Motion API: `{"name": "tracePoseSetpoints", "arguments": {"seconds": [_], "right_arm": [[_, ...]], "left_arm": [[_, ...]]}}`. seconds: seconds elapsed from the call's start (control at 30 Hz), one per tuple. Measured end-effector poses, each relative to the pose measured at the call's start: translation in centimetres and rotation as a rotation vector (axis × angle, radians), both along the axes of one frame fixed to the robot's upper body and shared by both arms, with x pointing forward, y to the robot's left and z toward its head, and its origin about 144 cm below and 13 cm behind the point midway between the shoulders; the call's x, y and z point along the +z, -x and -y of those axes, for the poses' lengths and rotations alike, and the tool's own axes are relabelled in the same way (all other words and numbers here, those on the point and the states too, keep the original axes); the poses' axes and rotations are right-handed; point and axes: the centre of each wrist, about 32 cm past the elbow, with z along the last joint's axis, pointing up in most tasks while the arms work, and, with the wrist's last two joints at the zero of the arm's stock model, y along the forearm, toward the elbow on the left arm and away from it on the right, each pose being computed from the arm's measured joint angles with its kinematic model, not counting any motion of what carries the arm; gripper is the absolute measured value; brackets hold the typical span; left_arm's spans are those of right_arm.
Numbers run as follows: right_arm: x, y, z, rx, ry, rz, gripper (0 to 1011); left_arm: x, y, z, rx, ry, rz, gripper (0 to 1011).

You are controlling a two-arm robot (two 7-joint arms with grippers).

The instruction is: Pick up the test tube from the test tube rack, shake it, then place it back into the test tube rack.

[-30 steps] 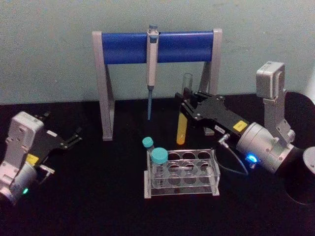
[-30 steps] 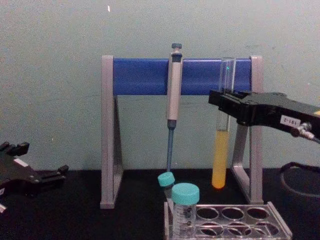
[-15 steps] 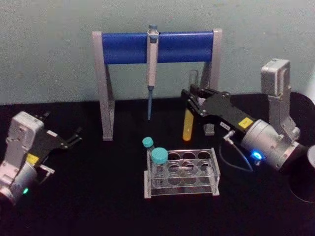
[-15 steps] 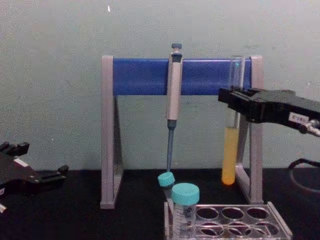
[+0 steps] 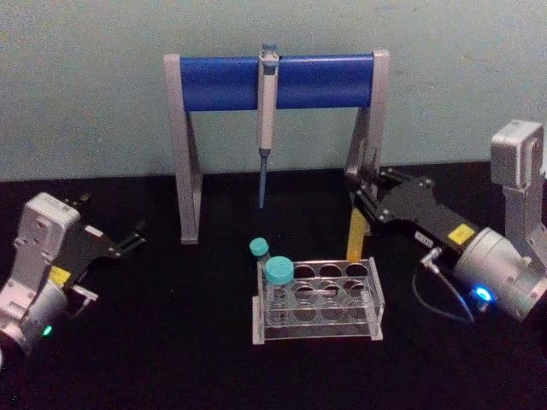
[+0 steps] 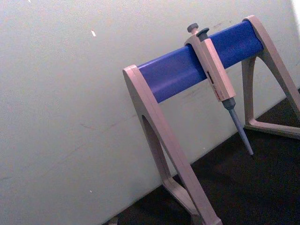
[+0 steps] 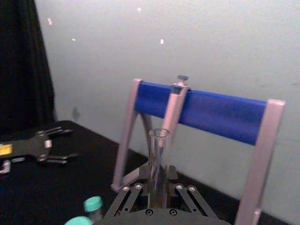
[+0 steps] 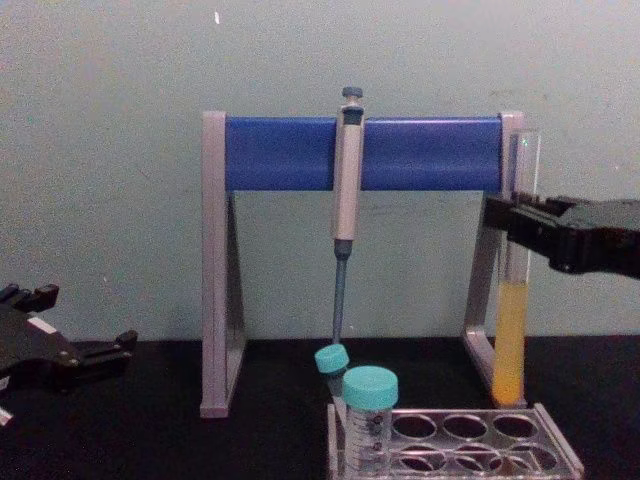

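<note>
Presently tube is held upright, uncapped, against spillage, clenched by right end effector beside rack; left end effector parked, released.

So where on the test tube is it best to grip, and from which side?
The bare glass above the yellow liquid, from the side, as the right hand grips it. The test tube is thin, nearly upright and open-topped; its lower end is free for the test tube rack. The left hand lies idle, left.
</note>
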Motion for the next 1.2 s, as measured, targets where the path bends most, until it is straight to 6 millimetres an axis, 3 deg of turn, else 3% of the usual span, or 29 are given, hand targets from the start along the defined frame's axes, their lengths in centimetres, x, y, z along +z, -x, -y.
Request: {"name": "tracePoseSetpoints", "arguments": {"seconds": [0.3, 0.67, 0.9, 1.2], "right_arm": [[-0.5, 0.9, -1.4, 0.091, -0.019, -0.024, 232], [-0.1, -1.4, -3.2, 0.112, -0.054, 0.000, 232], [0.3, -2.8, -3.2, 0.073, -0.054, 0.015, 232], [0.3, -3.0, -2.8, 0.046, -0.043, 0.014, 232]], "left_arm": [[0.0, 0.0, 0.0, 0.000, 0.000, 0.000, 1001], [0.0, 0.0, 0.0, 0.000, 0.000, 0.000, 1001], [0.0, 0.0, 0.0, 0.000, 0.000, 0.000, 1001], [0.0, 0.0, 0.0, 0.000, 0.000, 0.000, 1001]]}}
